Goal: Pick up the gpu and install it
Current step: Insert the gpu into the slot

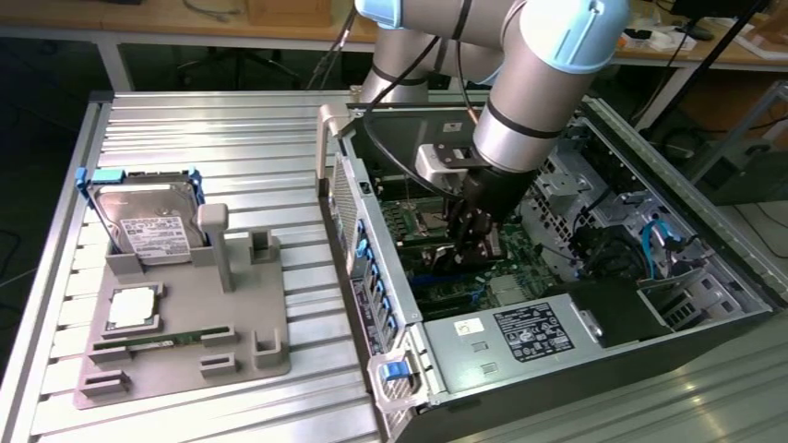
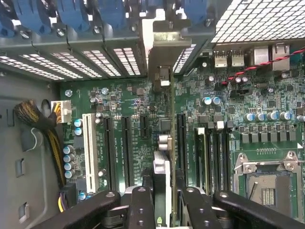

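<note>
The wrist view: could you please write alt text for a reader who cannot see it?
Black jaws hold the gpu edge-on over a green motherboard, running parallel to its black expansion slots. An empty processor socket lies off to one side.

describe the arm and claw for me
Silver-grey tubular arm with pale blue joint caps and a black cable alongside. A small grey box sits at the wrist. The claw is black, its fingers studded with round bolts.
</note>
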Motion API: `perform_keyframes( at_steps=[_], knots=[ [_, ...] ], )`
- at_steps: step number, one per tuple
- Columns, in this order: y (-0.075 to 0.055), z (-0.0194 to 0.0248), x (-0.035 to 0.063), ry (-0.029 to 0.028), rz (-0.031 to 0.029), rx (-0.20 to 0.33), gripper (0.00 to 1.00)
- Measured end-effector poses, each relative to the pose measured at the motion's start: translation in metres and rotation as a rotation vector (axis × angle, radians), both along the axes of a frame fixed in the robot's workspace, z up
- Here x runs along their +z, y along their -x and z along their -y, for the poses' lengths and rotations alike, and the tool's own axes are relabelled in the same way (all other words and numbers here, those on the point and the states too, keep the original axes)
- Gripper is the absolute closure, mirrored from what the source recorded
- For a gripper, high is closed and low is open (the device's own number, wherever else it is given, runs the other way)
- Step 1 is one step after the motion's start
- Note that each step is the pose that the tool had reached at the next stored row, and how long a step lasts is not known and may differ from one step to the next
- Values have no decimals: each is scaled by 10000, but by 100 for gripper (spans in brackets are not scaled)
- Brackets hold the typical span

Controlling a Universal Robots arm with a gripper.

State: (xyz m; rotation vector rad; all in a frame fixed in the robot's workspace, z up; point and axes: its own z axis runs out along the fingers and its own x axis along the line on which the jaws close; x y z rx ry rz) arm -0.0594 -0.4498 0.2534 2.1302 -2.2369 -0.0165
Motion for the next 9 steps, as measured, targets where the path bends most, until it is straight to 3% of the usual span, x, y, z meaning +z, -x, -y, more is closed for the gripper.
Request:
perform_keyframes(
  at_steps=[3, 9],
  knots=[
    [0, 1, 68, 12, -35, 1, 73],
    [0, 2, 68, 11, -36, 1, 73]
  ],
)
